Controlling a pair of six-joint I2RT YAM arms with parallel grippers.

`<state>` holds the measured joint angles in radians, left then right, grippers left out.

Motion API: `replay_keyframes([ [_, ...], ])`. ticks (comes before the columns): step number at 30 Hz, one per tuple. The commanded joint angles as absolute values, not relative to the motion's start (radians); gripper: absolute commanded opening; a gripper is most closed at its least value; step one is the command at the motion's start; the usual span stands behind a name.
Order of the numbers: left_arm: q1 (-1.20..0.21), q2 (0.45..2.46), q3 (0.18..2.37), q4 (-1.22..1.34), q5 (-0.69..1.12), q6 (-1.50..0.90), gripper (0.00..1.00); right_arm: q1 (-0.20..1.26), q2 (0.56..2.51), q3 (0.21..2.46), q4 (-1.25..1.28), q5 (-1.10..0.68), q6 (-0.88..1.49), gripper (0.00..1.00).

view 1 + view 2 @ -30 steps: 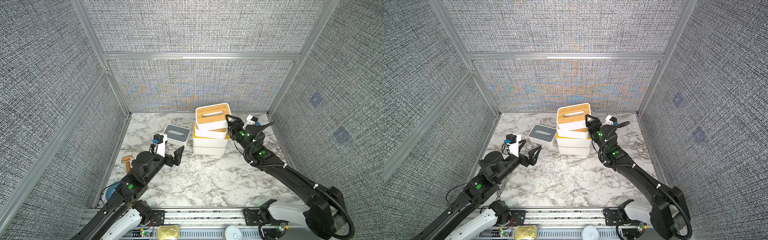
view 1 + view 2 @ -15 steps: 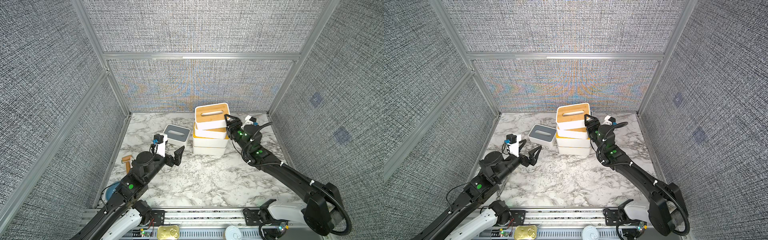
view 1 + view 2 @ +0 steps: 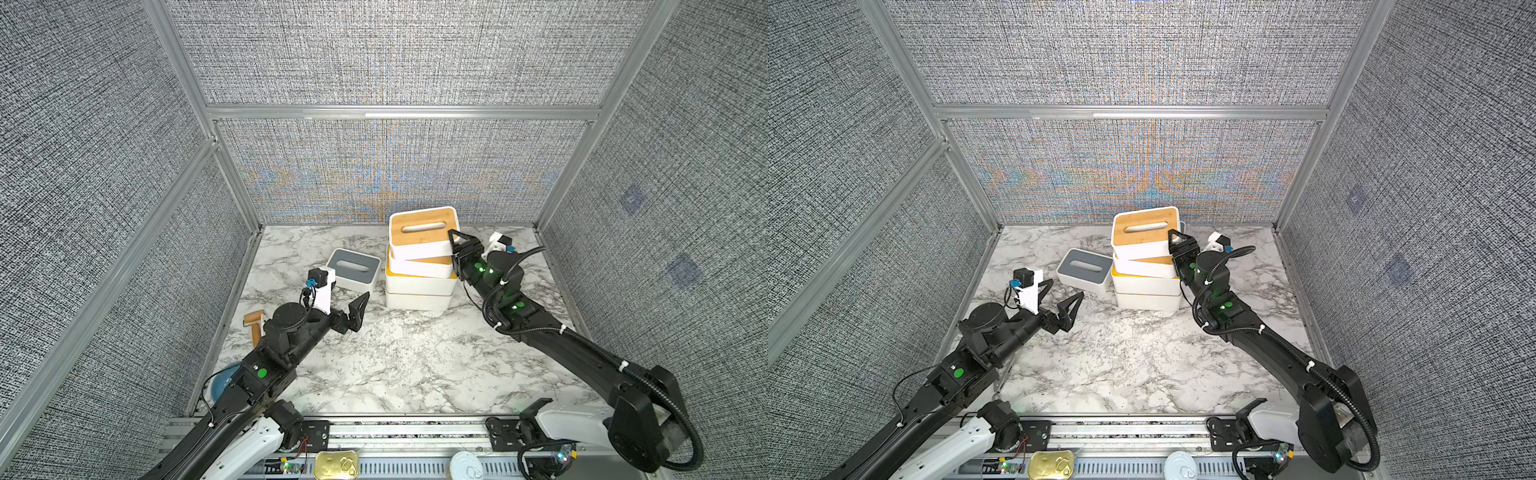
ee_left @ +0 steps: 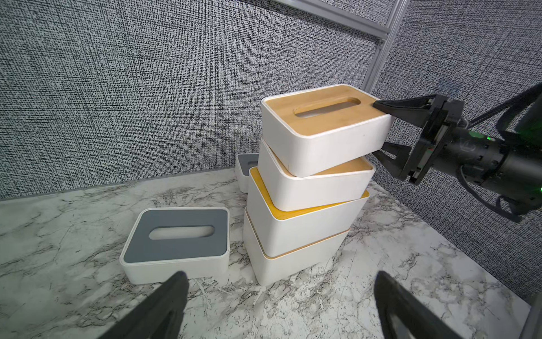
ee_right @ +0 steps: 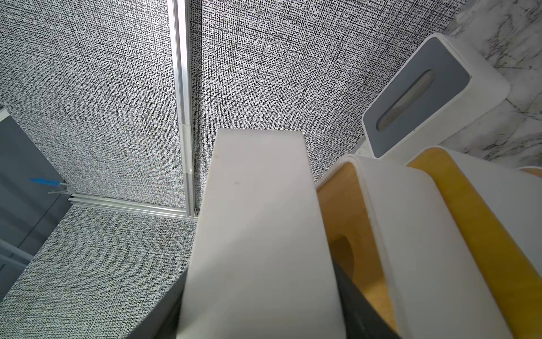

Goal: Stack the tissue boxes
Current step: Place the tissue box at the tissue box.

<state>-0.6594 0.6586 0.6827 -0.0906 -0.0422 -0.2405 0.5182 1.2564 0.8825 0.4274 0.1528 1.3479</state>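
My right gripper (image 4: 378, 129) clamps end of top bamboo box (image 4: 325, 117), tilted, overhanging skewed stack (image 4: 296, 234) below my jaws. Risk: release off-square, box slides, stack topples. My left gripper (image 4: 281, 278) wide open, empty; grey box (image 4: 176, 234) just ahead.
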Motion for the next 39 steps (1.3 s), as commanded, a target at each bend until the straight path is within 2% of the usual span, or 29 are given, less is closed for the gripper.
replay_keyframes([
  [1,-0.659,0.659,0.686,-0.066,-0.031,-0.238,0.99,0.522,1.242,0.887,0.399,0.162,1.307,0.58],
  [6,-0.659,0.657,0.685,-0.066,-0.031,-0.237,0.99,0.522,1.225,0.89,0.368,0.171,1.291,0.7],
  [21,-0.659,0.66,0.686,-0.067,-0.032,-0.236,0.99,0.523,1.212,0.955,0.25,0.164,1.183,0.85],
  [25,-0.658,0.66,0.685,-0.066,-0.031,-0.235,0.99,0.522,1.202,0.96,0.21,0.16,1.158,0.95],
  [32,-0.659,0.663,0.684,-0.067,-0.031,-0.236,0.99,0.518,1.199,0.964,0.177,0.16,1.114,0.99],
  [39,-0.659,0.663,0.686,-0.067,-0.028,-0.235,0.99,0.506,1.219,1.01,0.102,0.126,1.059,0.99],
])
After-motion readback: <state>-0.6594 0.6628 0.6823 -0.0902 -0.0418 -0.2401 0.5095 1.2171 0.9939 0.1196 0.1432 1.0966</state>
